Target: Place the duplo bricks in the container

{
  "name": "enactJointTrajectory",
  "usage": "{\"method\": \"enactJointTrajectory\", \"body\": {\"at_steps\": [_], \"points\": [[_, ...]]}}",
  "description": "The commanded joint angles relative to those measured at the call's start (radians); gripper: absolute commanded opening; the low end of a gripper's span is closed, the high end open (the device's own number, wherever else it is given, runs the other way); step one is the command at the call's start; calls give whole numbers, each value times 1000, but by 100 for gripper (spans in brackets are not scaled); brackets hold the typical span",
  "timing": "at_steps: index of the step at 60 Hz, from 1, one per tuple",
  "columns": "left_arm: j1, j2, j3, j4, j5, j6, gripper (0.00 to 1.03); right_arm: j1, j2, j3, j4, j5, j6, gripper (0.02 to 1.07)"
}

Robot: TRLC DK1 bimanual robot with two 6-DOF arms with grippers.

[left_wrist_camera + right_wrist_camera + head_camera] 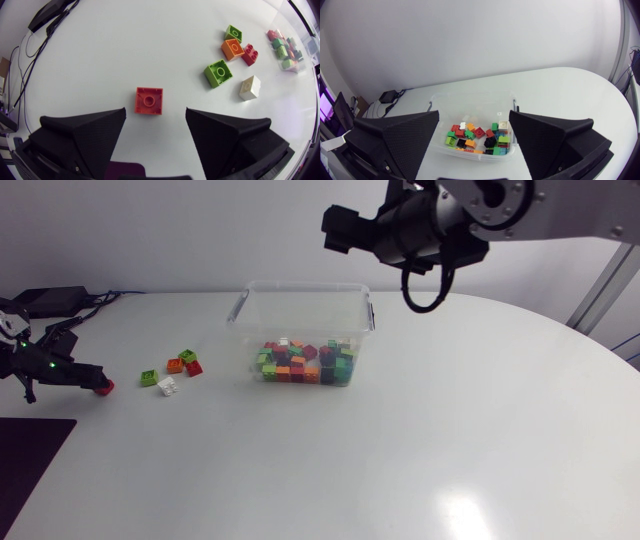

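The square red brick (149,100) lies underside up near the table's (450,430) left edge. Our left gripper (155,116) gapes wide just behind it.

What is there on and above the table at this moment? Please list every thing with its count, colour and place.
container: 1, clear plastic, mid-table, no lid
bricks in the container: many, green, red, orange, black, white, on its floor
green bricks: 2, in the loose cluster to the container's left
orange brick: 1, between the green ones
dark red brick: 1, beside the orange one
white brick: 1, at the cluster's edge
red brick: 1, apart, just ahead of the left gripper
black box with cables: 1, far left corner
table: 1, white
left gripper: black, open, low over the table
right gripper: black, open, high above the container
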Motion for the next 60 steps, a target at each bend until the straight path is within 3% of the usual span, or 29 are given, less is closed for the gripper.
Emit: {"method": "enactJointTrajectory", "body": {"at_steps": [1,8,10,19,48,60], "points": [[0,40,38,0,-4,28,83,-9,-68,-66,19,19,-43,103],[-1,65,53,0,-4,30,82,-9,-180,-138,31,33,-72,103],[-4,77,56,0,-4,30,74,-9,-226,-172,34,36,-83,103],[-15,86,53,0,-4,44,59,-29,-358,-278,27,45,-104,103],[-42,88,19,34,-4,88,47,-123,-764,-527,-22,28,-209,103],[-39,42,-5,68,-4,42,39,-135,-922,-625,-25,28,-221,103]]}}
